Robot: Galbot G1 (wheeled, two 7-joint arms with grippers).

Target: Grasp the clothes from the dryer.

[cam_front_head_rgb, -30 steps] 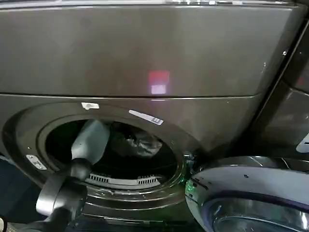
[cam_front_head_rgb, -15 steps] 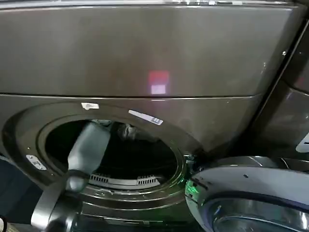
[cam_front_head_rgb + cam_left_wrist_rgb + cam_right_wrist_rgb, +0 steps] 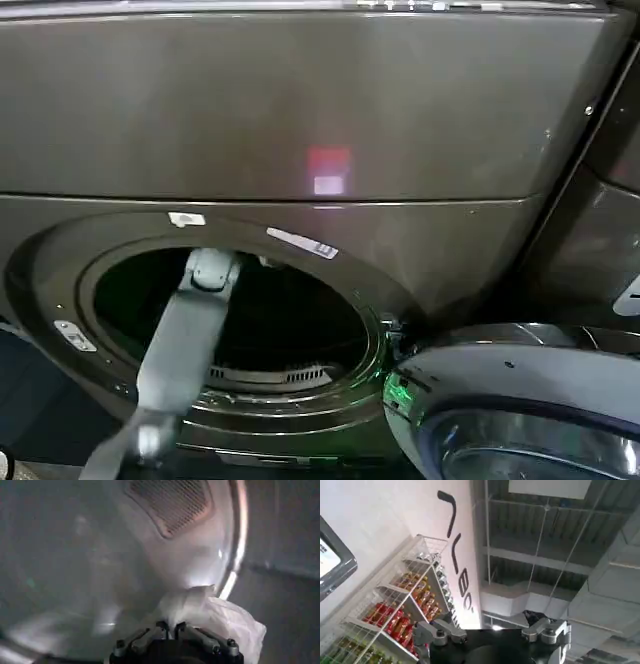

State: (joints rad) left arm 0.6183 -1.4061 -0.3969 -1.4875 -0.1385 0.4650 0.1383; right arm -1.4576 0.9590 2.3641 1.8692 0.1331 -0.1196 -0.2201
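Left gripper [image 3: 172,628] inside dark bronze-grey metal dryer [image 3: 300,130], fingers pinched on whitish light-grey fabric garment [image 3: 210,615]; withdrawal remains.

Large dark letters run up the white wall [image 3: 395,535], cut off and unreadable; the dryer's [image 3: 300,120] small stickers [image 3: 302,243] are illegible too.

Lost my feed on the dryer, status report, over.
Left hand inside the dryer drum, shut on whitish garment. Right hand open, pointing at the ceiling, holding nothing. Nothing blocking the porthole.
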